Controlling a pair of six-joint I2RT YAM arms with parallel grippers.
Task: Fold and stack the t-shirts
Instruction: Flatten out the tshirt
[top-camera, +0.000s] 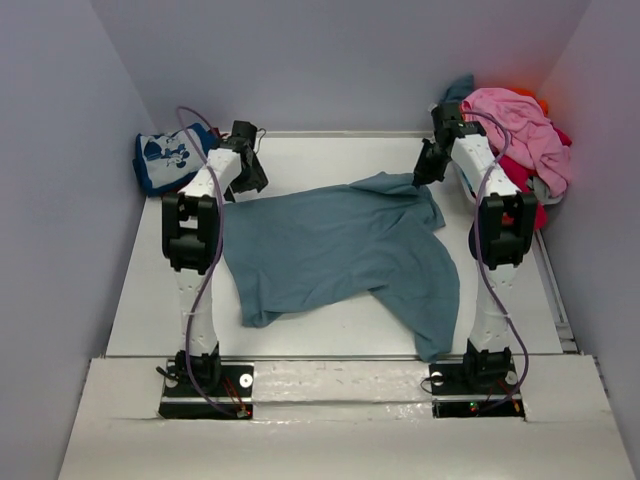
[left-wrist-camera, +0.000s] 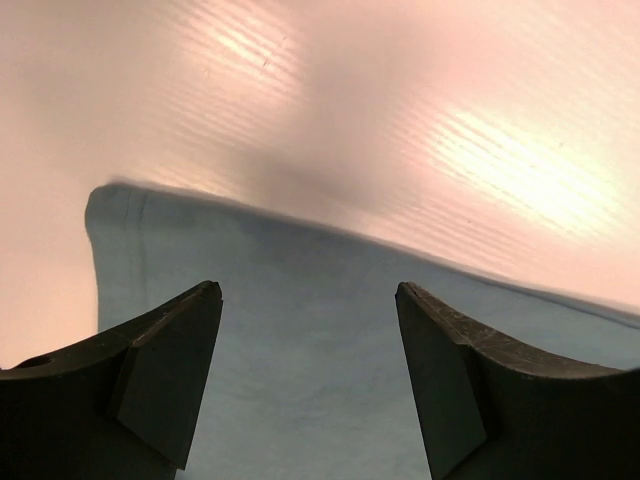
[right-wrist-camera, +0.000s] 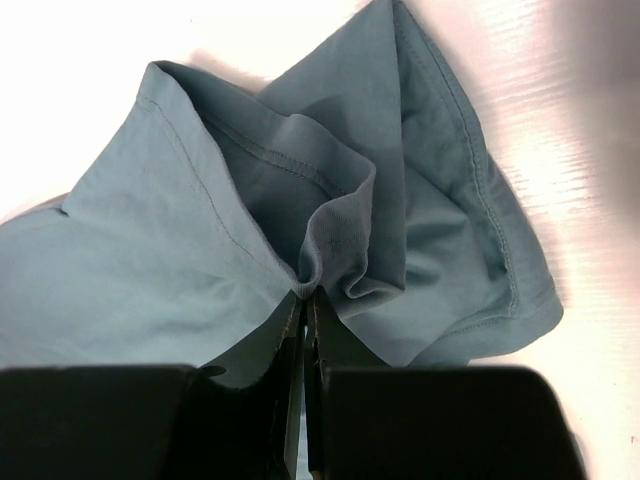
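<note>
A plain slate-blue t-shirt (top-camera: 335, 255) lies spread and rumpled across the middle of the table. My right gripper (top-camera: 422, 172) is shut on a pinch of its cloth near the collar at the far right corner; the right wrist view shows the fabric (right-wrist-camera: 330, 235) bunched at the closed fingertips (right-wrist-camera: 306, 297). My left gripper (top-camera: 243, 178) is open just above the shirt's far left edge, with cloth (left-wrist-camera: 300, 350) between and under its fingers and nothing gripped. A blue tee with white cartoon print (top-camera: 165, 160) lies at the far left.
A pile of pink (top-camera: 520, 130), red (top-camera: 525, 180), orange and teal tees sits at the far right edge. Grey walls close in the left, right and back. The table's raised front lip (top-camera: 330, 375) runs between the arm bases.
</note>
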